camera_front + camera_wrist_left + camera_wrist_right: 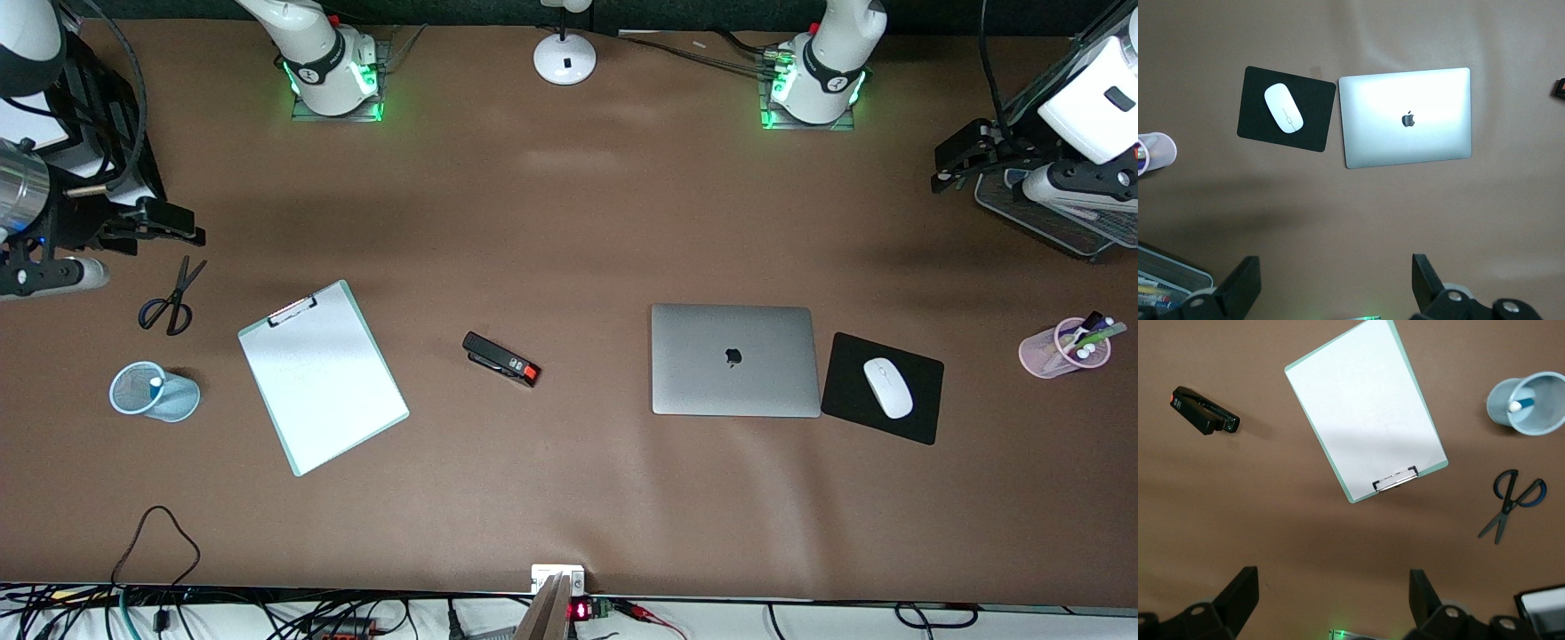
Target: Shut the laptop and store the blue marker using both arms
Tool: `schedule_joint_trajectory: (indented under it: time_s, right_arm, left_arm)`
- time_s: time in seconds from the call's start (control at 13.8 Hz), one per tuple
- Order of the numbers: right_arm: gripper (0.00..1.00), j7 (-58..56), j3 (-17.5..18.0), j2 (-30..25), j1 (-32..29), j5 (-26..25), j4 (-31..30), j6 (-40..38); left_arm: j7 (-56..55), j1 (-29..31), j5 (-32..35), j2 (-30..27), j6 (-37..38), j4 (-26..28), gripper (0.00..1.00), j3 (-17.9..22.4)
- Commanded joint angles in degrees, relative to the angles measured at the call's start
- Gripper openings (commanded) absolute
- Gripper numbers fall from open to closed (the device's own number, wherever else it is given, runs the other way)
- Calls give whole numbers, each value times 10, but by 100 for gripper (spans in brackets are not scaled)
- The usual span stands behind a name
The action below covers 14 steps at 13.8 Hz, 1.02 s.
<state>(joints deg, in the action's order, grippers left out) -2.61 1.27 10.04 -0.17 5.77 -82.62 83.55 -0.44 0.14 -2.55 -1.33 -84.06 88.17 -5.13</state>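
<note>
The silver-grey laptop lies shut on the brown table, lid flat with the dark apple logo up. The blue marker stands white end up inside a light blue mesh cup at the right arm's end of the table. My left gripper hangs open and empty, high over the left arm's end of the table beside the wire tray. My right gripper hangs open and empty, high over the right arm's end, above the scissors.
A black mousepad with a white mouse lies beside the laptop. There are also a pink pen cup, a wire tray, a clipboard, a black stapler, scissors and a white lamp base.
</note>
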Motion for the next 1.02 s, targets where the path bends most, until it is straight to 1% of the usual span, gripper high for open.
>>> schedule_joint_trajectory:
  time_s: [0.0, 0.07, 0.22, 0.29, 0.36, 0.44, 0.51, 0.58, 0.65, 0.73, 0.8, 0.87, 0.94]
  right_arm:
    - [100, 37, -85, -19, 85, -8, 1, -18]
    - [100, 38, -113, -19, 104, -8, 9, -24]
    - [100, 31, -137, -19, 101, -8, 14, -30]
    - [100, 28, -157, -19, 90, -7, 18, -30]
    - [100, 25, -157, -19, 57, -7, 18, -28]
    - [100, 24, -137, -19, 5, -2, 19, -27]
    - [100, 28, -87, -20, -53, 1, 21, -28]
    - [100, 29, -31, -24, -101, -8, 21, -25]
    - [100, 32, -16, -25, -101, -22, 22, -26]
    - [100, 28, -24, -27, -70, -56, 21, -27]
    - [100, 27, -61, -35, -22, -81, 20, -23]
    - [100, 27, -101, -40, 18, -81, 18, -20]
    - [100, 24, -108, -42, 24, -80, 15, -19]
  left_arm:
    - [12, 4, 6, -13, -6, 15, 100, 0]
    - [12, 4, 10, -17, -6, 17, 100, 0]
    - [12, 4, 11, -17, -6, 17, 100, -1]
    - [12, 4, 11, -17, -7, 17, 100, 0]
    - [12, 4, 13, -17, -10, 17, 100, 0]
    - [11, 4, 26, -17, -11, 17, 100, 0]
    - [11, 3, 31, -17, -15, 17, 100, -1]
    - [11, 4, 31, -17, -15, 17, 100, -1]
    - [11, 4, 31, -17, -15, 17, 100, -1]
    - [11, 4, 31, -17, -16, 17, 100, -1]
    - [11, 4, 31, -17, -16, 17, 100, -1]
    - [11, 4, 31, -17, -16, 17, 100, -1]
    - [11, 4, 31, -17, -17, 17, 100, -1]
